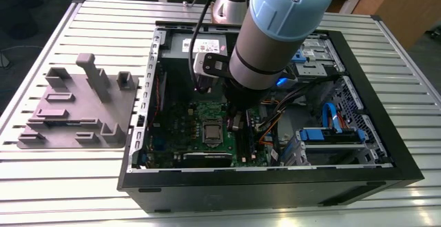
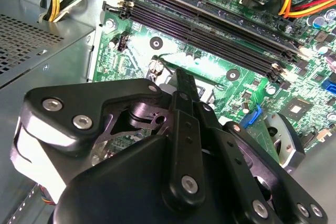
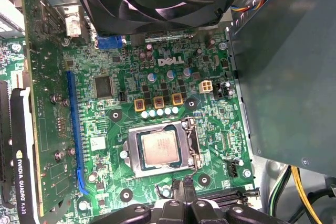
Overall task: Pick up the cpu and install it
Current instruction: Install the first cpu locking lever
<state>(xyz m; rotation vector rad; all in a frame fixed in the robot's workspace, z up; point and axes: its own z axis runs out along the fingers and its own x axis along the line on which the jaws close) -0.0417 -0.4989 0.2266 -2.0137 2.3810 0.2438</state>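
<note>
Cpu (image 3: pixel 160 147) sits in its socket on the green motherboard (image 3: pixel 210 124) (silvery top showing); gripper (image 3: pixel 184 192) hovers just beside, clenched, holding nothing.

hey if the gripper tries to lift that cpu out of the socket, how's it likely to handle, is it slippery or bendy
The cpu looks like a thin flat square with a smooth metal top, so probably stiff, not bendy, and light. It lies flush inside the socket frame on the motherboard, leaving little edge exposed, so fingers may slip. It shouldn't roll or tip.
</note>
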